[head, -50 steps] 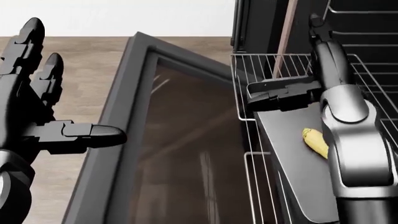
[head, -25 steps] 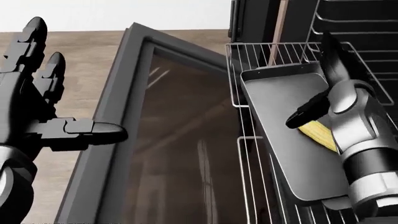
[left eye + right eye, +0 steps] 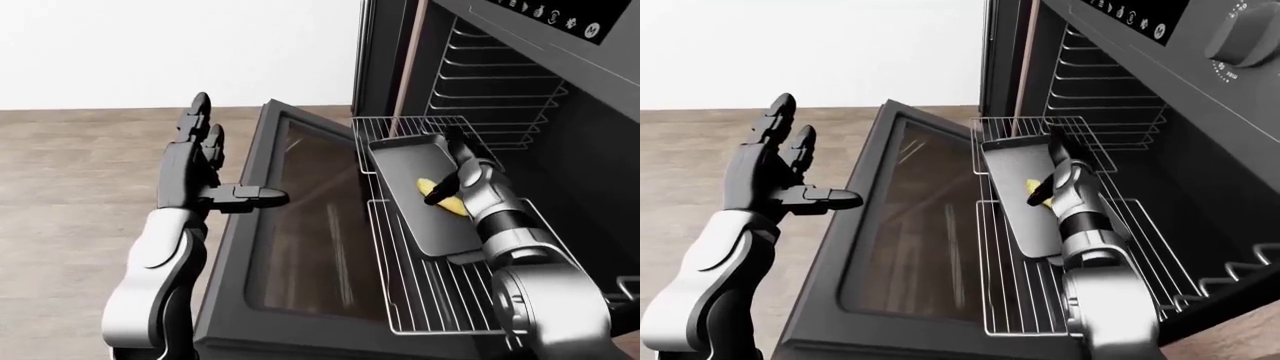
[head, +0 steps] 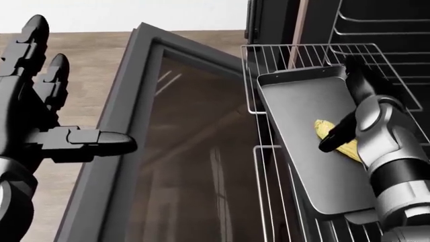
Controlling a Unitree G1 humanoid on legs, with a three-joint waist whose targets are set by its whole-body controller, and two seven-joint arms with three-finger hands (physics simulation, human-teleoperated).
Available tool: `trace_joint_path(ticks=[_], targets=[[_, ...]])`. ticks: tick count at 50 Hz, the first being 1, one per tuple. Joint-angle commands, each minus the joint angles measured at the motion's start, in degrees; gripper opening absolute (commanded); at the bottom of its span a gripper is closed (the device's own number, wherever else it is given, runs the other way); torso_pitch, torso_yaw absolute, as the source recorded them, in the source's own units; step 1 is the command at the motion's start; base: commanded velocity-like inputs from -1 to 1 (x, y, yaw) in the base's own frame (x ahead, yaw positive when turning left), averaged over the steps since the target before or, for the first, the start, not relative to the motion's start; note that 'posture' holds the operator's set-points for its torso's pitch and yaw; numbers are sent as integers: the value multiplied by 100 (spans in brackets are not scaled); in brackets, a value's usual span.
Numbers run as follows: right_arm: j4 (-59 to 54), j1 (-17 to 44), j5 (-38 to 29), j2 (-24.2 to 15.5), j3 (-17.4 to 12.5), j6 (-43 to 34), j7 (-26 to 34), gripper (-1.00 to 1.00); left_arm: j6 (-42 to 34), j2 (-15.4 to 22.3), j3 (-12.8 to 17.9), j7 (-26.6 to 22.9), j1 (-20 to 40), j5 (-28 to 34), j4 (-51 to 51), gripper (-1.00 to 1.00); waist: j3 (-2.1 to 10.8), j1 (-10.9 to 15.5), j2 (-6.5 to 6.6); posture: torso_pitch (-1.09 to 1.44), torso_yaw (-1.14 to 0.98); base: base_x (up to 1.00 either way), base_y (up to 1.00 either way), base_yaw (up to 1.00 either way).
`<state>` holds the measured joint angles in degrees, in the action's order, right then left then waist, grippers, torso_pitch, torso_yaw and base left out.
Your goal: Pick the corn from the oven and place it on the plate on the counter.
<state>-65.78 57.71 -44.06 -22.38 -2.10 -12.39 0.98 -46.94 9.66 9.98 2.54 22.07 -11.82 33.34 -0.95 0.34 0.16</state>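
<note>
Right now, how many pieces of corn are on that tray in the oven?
1. The corn lies on the dark tray on the pulled-out rack, partly covered by the right robot hand; nothing else shows there.

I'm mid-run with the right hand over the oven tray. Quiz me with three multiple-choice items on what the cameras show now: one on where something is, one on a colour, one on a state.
1. Where does the yellow corn cob lie?
A. on the flat dark grey baking tray on the pulled-out wire oven rack
B. on the wooden floor
C. on the glass of the oven door

2. What colour are the fingers of the right hand?
A. white
B. black
C. yellow

3. How does the left hand stand?
A. shut round the door's edge
B. fingers spread open, holding nothing
C. resting flat on the tray

Answers: 1 A, the cob rests on the tray, which sits on the rack. 2 B, a black finger crosses the cob, ahead of a silver forearm. 3 B, the left hand is raised left of the open glass-paned oven door, fingers apart, thumb pointing toward it.
</note>
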Motion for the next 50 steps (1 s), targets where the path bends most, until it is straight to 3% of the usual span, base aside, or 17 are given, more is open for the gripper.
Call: trace_joint_path(ticks=[1, 10, 24, 30, 50], targets=[[180, 245, -43, -87, -11, 97, -134, 74, 163, 42, 41, 4, 145, -5, 183, 100, 155, 2, -17, 0, 0, 0, 0, 0], [-169, 327, -57, -76, 23, 135, -266, 60, 264, 74, 53, -27, 181, 6, 45, 100, 169, 9, -16, 0, 0, 0, 0, 0], [-304, 136, -154, -158, 56, 56, -107, 58, 163, 119, 92, 10, 239, -50, 107, 100, 163, 21, -29, 0, 0, 0, 0, 0], [-365, 49, -208, -124, 85, 0, -24, 30, 208, 121, 93, 4, 206, -54, 87, 100, 157, 20, -34, 0, 0, 0, 0, 0], [-720, -205, -236, -74, 102, -78, -110, 11, 255, 122, 91, -9, 179, -50, 58, 100, 157, 43, -47, 0, 0, 0, 0, 0]])
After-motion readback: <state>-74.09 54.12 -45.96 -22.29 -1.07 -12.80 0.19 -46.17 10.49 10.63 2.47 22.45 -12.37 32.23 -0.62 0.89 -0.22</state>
